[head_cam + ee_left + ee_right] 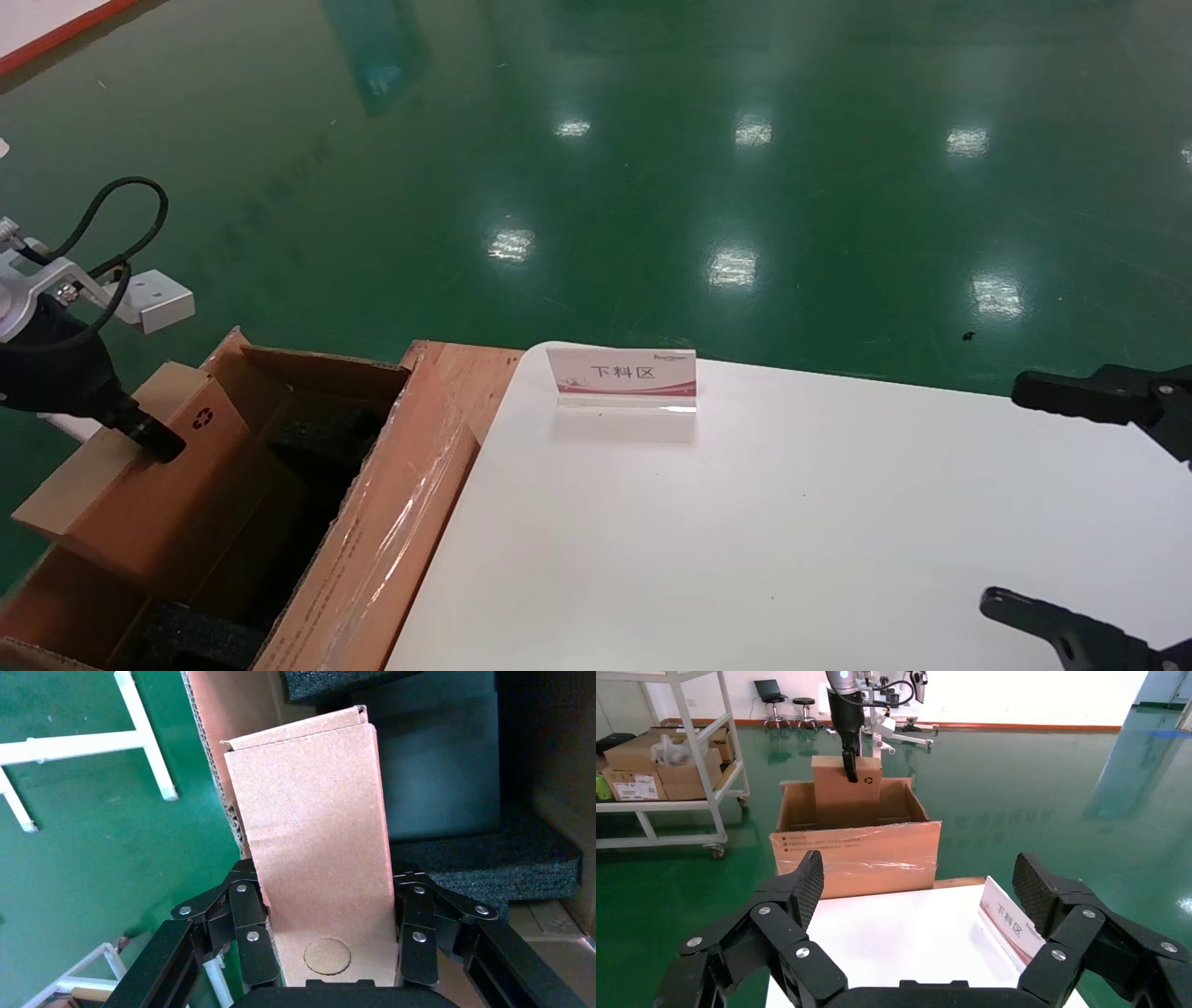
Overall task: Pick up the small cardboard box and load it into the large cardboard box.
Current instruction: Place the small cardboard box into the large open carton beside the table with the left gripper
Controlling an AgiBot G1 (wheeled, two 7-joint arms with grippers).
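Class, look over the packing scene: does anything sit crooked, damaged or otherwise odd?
Only the flat small brown cardboard box: held by the left pincer, it hangs tilted, partly inside the large brown corrugated carton, not yet seated. The right pincer waits open over the white table.

Just a white table [792, 522] with a red-and-white sign card [622, 376] standing near its far edge, glossy green floor [652, 168], plus a shelf cart [673, 762] holding boxes.

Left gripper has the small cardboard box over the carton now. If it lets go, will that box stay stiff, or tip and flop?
The small cardboard box looks stiff: its faces stay flat between the left gripper's pads. It is probably light, since a pinch at one end holds it. Tall and thin, tilted over the large cardboard box, it will likely tip onto the black foam.
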